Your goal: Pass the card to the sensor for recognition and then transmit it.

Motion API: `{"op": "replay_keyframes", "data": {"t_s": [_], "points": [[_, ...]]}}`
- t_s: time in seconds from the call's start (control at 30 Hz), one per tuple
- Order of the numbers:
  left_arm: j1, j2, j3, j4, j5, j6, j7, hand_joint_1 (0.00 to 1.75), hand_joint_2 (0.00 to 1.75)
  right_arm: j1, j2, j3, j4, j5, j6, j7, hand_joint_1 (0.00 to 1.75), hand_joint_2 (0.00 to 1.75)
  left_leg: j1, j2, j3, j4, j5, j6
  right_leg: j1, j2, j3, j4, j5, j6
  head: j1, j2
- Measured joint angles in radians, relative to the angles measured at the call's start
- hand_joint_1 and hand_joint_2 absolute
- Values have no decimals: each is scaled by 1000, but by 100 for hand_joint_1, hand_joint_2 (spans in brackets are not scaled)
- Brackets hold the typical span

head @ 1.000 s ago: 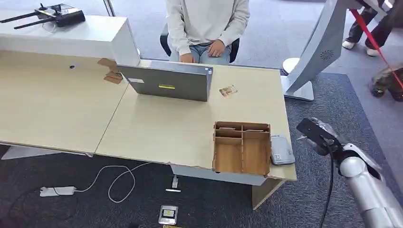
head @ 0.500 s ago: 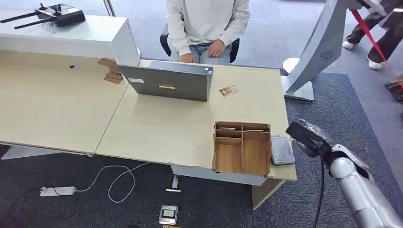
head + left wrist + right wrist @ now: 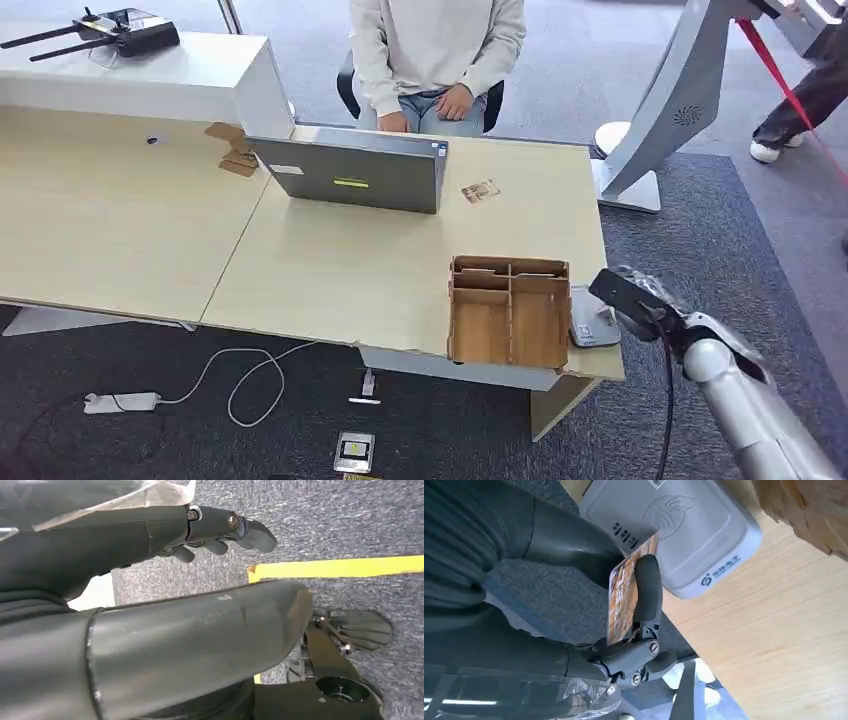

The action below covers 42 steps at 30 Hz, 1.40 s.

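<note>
Smooth white plastic sensor (image 3: 684,527); matt wood-grain table (image 3: 784,625); rough grey carpet (image 3: 700,210).

Card (image 3: 624,592): seen at an angle in right wrist view, print unreadable; the right hand (image 3: 634,625) covers part of it. Sensor (image 3: 674,525): part of one side edge hidden behind card, far end cut by frame edge. In head view the right hand (image 3: 632,298) overlaps the sensor's (image 3: 588,318) edge; contact not determinable.

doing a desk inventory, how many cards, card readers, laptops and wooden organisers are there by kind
cards: 2, one in the right hand as card, one loose card on the desk
card readers: 1
laptops: 1
wooden organisers: 1
total: 5
</note>
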Motion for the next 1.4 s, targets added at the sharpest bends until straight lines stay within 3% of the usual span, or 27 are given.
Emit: {"op": "replay_keyframes", "data": {"t_s": [0.67, 1.13, 1.4], "points": [[-1, 0, 0, 7, 10, -15, -13, 0, 0, -19, 16, 35, 77, 8, -11, -27, 175, 175, 0, 0, 0, 0, 0, 0, 0, 0, 0, 0, 0, 0, 0, 0], [-21, 5, 0, 7, -56, -40, -63, 0, 0, -117, 38, 32, 95, 26, -229, -110, 175, 175, 0, 0, 0, 0, 0, 0, 0, 0, 0, 0, 0, 0, 0, 0], [-12, 12, 0, 7, -57, -8, -76, 0, 0, -172, 50, 17, 92, 25, -262, -134, 175, 175, 0, 0, 0, 0, 0, 0, 0, 0, 0, 0, 0, 0, 0, 0]]}}
